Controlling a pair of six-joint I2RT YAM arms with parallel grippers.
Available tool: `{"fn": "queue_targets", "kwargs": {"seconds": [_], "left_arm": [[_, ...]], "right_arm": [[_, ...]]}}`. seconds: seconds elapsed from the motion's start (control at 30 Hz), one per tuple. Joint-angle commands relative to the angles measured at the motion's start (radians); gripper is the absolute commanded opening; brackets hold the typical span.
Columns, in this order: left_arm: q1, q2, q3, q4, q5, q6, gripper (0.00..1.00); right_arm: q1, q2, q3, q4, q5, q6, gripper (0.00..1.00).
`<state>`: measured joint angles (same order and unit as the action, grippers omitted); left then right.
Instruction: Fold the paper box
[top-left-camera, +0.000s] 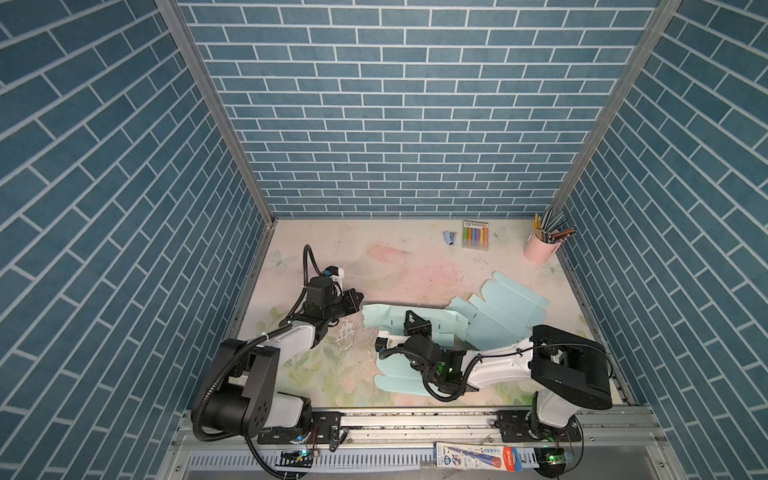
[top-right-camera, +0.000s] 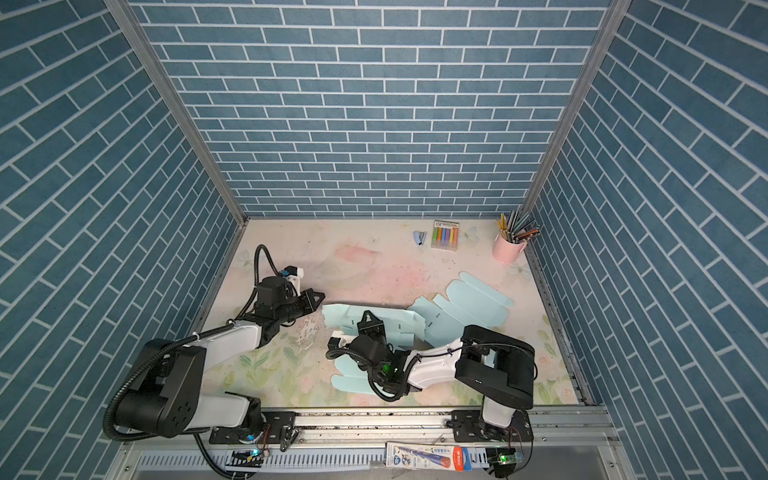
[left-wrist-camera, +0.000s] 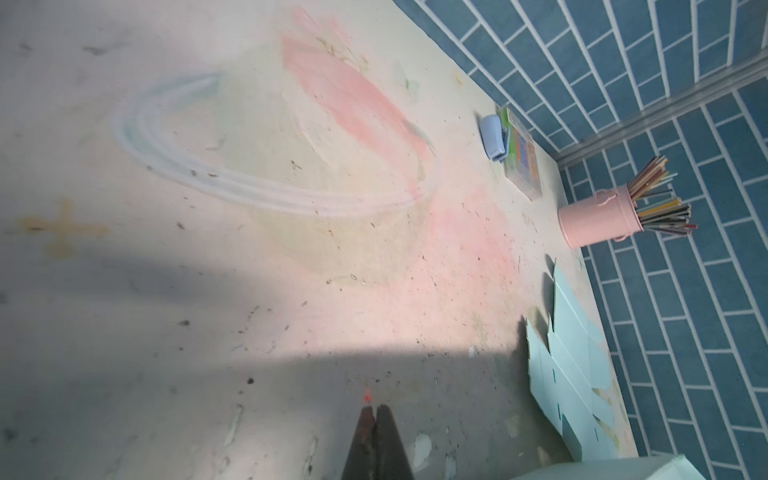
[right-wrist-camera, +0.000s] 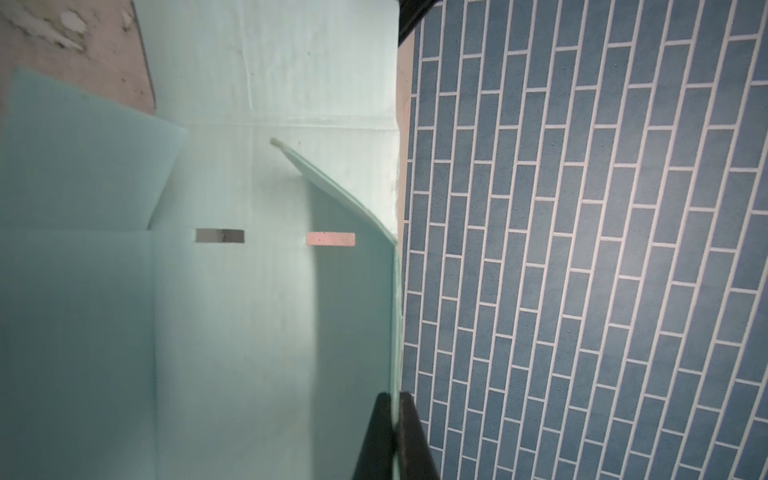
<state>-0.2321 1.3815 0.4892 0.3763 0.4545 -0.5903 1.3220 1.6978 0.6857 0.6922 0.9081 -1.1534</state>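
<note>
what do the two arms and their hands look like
Left arm and right arm: white shells, black joints, ribbed black cable loops. Left hand and right hand: black wedges tapering to a point. A green light glows near the right wrist.

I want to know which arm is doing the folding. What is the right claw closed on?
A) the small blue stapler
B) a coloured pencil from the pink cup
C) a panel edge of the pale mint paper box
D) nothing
C: in the right wrist view the right claw is shut with the thin edge of a panel of the pale mint paper box pinched between its fingers.
</note>
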Motion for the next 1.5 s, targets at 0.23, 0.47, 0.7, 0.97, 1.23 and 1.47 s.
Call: {"fn": "queue_targets", "kwargs": {"seconds": [0.23, 0.47, 0.7, 0.97, 1.23, 1.47], "left_arm": [[-0.092, -0.104, -0.121, 0.013, 0.027, -0.001, 0.00], [-0.167, -0.233, -0.154, -0.046, 0.004, -0.008, 0.00], [-0.228, -0.276, -0.197, -0.058, -0.019, -0.003, 0.00], [-0.290, -0.365, -0.293, -0.002, -0.056, -0.011, 0.00], [-0.330, -0.430, -0.373, 0.071, -0.101, 0.014, 0.20], [-0.364, -0.346, -0.356, 0.168, -0.129, 0.076, 0.36]], "right_arm": [[0.003, 0.014, -0.020, 0.127, 0.006, -0.105, 0.00], [0.009, 0.014, -0.030, 0.125, -0.003, -0.095, 0.00], [0.034, 0.025, -0.050, 0.138, -0.005, -0.089, 0.00], [0.046, 0.015, -0.069, 0.164, -0.003, -0.095, 0.00], [0.054, 0.022, -0.073, 0.192, -0.007, -0.102, 0.00], [0.064, 0.020, -0.077, 0.199, -0.008, -0.095, 0.00]]}}
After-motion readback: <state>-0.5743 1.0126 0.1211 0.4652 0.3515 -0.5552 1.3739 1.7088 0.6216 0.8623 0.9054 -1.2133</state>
